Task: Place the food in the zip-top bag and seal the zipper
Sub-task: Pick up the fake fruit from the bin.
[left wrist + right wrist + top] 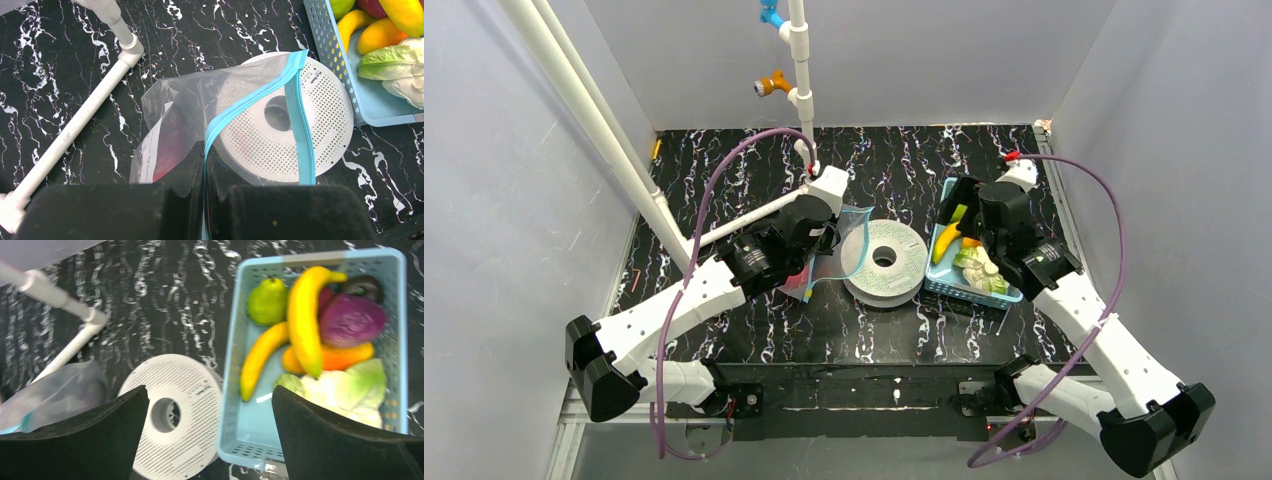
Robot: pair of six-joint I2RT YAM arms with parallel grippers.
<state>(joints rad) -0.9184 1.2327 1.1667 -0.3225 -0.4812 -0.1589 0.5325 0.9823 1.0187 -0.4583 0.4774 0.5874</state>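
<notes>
Now, left tool point(205, 150): clamped on teal-blue zipper point(250, 100) of clear plastic bag point(170, 107), left of white perforated spool point(325, 100);
right tool point(209, 395): apart, right of spool

This is a robotics lab cell. Plain grey panels point(504, 220) box in a black marbled table point(894, 160), with a white pipe frame point(584, 105) and two cabled robot arms point(684, 300) bolted at its near edge.

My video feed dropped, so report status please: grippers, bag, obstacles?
Left gripper shut on zipper. Right gripper open over basket of food. White spool between bag and basket.
</notes>
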